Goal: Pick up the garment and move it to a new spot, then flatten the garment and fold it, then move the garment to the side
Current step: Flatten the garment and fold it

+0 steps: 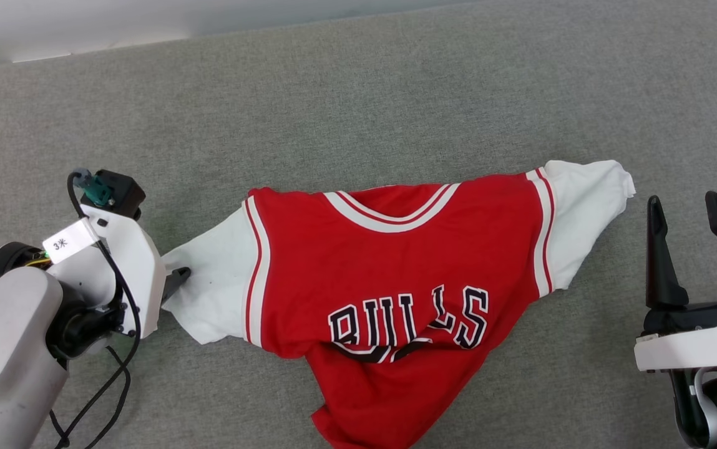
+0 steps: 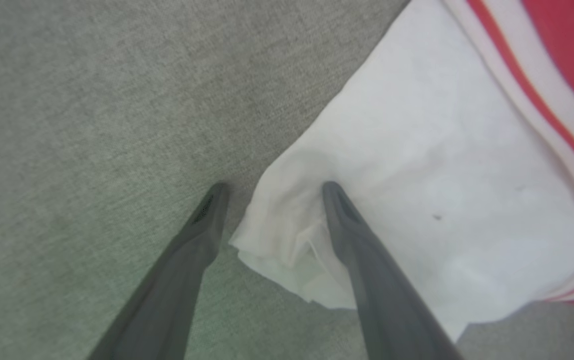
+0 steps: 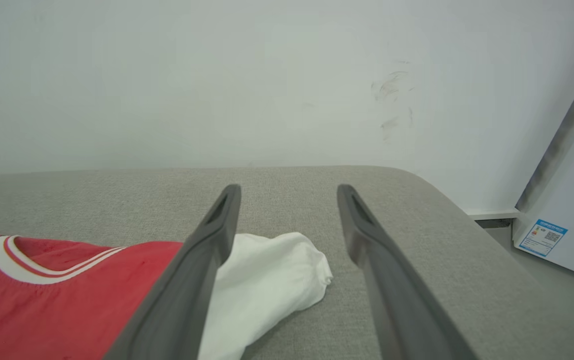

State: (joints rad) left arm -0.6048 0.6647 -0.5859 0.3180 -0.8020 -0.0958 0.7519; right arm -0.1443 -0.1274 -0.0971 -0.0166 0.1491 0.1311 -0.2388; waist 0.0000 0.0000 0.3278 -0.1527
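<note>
L gripper [image 2: 272,192]: jaws wide, nothing held, tips down at the outer edge of the garment's [image 1: 395,262] L sleeve [image 1: 214,293]. One finger [image 2: 202,235] rests on the bare grey cushion [image 1: 358,93]. The other presses on the white cloth, so the sleeve's corner sits btwn them.

R gripper [image 1: 684,201]: also wide and empty, just beside the garment's R sleeve [image 1: 583,218], not touching it.

Garment: front up, lying btwn the two grippers, collar on its far side. Both sleeves are spread sideways, chest fairly smooth, lettering readable. Below the lettering it's bunched: number mostly lost in a fold, hem twisted off toward the near side.

Progress, my read: flattening stage, approx. half done. Can't tell if the first relocate has happened. Left to do: smooth the lower body, fold, then shift the garment aside. No deliberate fold visible yet.
</note>
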